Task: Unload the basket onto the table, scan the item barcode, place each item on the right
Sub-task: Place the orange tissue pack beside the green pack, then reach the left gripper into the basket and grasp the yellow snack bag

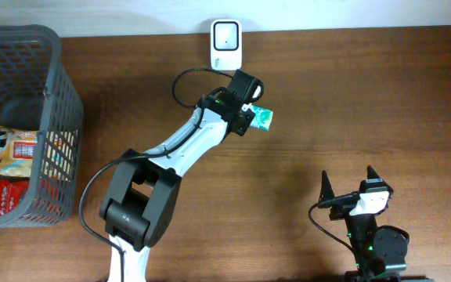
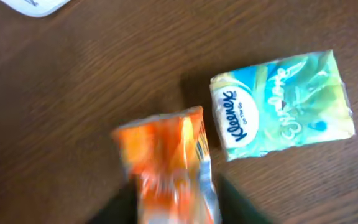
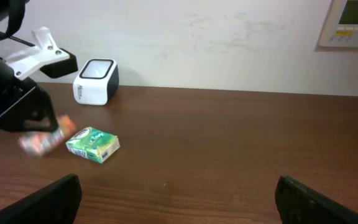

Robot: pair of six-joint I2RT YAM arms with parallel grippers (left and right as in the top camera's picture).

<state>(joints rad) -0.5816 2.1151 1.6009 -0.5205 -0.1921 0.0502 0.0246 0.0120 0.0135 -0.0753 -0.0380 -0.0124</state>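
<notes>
An orange snack packet (image 2: 169, 168) hangs between the dark fingers of my left gripper (image 2: 176, 205). The packet is motion-blurred while the table around it is sharp, and the jaws stand apart beside it, so the gripper is open. From the right wrist view the packet (image 3: 39, 142) shows as a blur just under the left arm. A green Kleenex tissue pack (image 2: 283, 106) lies flat on the table right beside it. The white barcode scanner (image 1: 226, 43) stands at the back edge, just behind the left gripper (image 1: 249, 110). My right gripper (image 1: 349, 184) is open and holds nothing, near the front right.
A dark mesh basket (image 1: 53, 47) stands at the far left with snack packets (image 1: 14, 153) inside. The left arm's cable loops beside the scanner. A wall panel (image 3: 350, 22) hangs behind the table at the right.
</notes>
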